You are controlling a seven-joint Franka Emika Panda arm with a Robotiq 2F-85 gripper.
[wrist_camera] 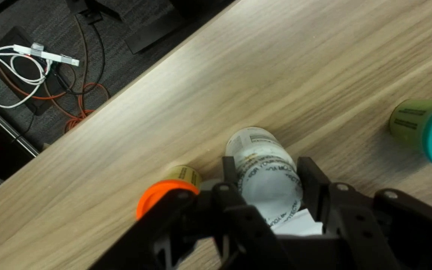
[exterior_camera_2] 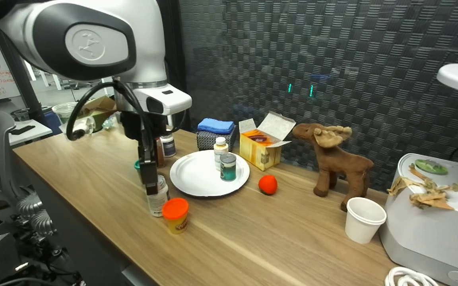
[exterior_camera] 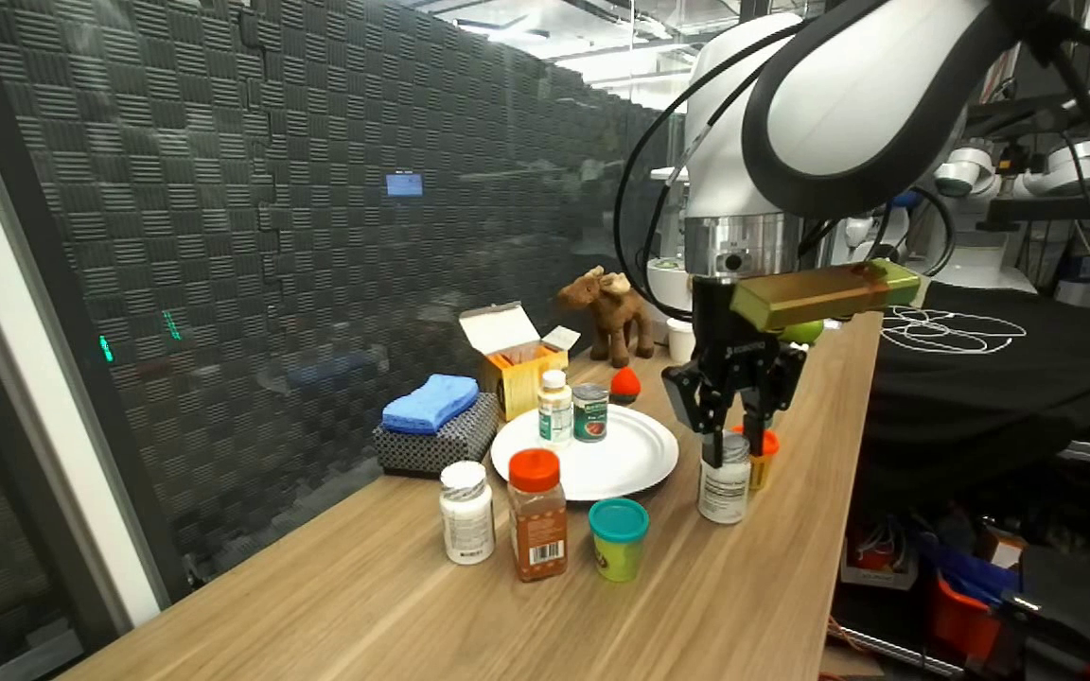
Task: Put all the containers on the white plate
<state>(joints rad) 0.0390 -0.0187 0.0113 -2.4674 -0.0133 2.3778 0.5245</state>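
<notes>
Right in on the claw: pinching a white bottle high up, fingertips snug to both sides of the cap. Upright, apparently on the tabletop, and not yet on the white plate. Stiff plastic by the look, probably light; could twist or slide on that glossy printed seal wrap, so a safer hold lower, on the straight body. In an exterior view, just beside on the far right, an orange-lidded tub: careful lifting out! Over to the near left, a teal-lidded tub, red-lidded shaker and second white bottle, all off the plate. Far left, already aboard: a yellowish bottle and green-labelled can.
</notes>
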